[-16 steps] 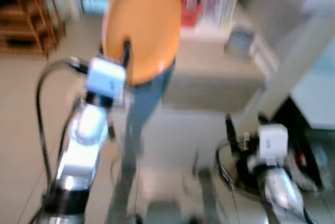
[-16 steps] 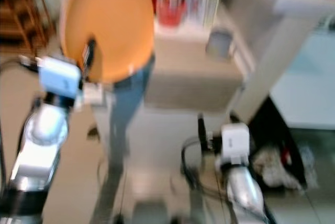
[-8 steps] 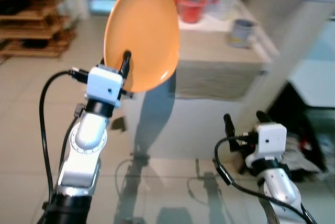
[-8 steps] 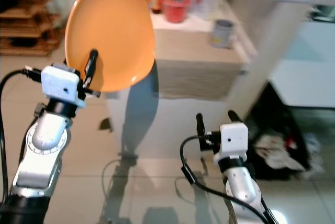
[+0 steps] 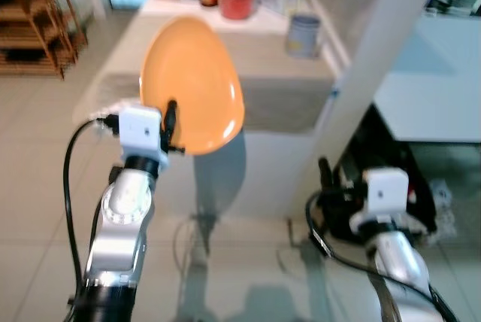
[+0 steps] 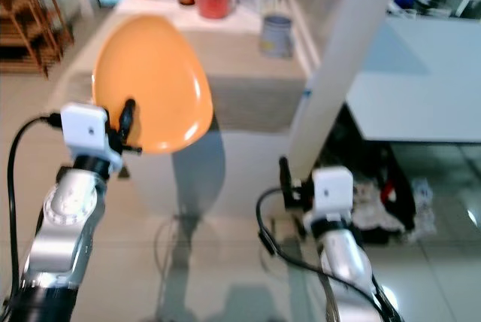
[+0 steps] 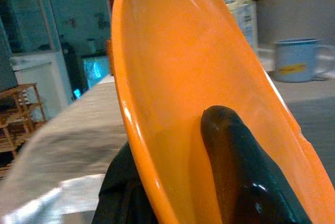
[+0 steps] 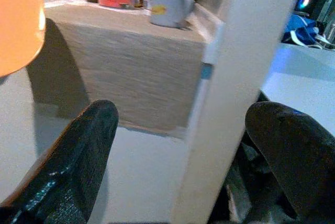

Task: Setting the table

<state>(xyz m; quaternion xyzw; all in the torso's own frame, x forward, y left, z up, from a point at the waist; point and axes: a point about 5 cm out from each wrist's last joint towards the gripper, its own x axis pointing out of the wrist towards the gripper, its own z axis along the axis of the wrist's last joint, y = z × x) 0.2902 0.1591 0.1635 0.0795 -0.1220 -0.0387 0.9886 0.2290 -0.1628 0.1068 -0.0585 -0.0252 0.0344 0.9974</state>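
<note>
An orange plate (image 5: pixel 194 81) stands nearly on edge, held up in front of me. My left gripper (image 5: pixel 170 120) is shut on its lower rim, one black finger (image 7: pixel 230 171) lying inside the dish and the other behind it. The plate hangs in front of the near end of a white table (image 5: pixel 259 160) with a grey-beige runner (image 5: pixel 282 96). My right gripper (image 8: pixel 183 124) is open and low on the right, with nothing between its fingers, near a white pillar (image 5: pixel 372 74).
On the table's far end stand a blue-grey mug (image 5: pixel 304 34), a red pot (image 5: pixel 237 0) and several bottles and jars. A wooden rack (image 5: pixel 30 25) is at far left. Dark clutter (image 5: pixel 421 186) lies under a white counter on the right. Tiled floor lies in front.
The whole picture has shifted and sharpened as the camera moved; the table now shows further down its length. The plate stays clamped in my left gripper and the right gripper stays open.
</note>
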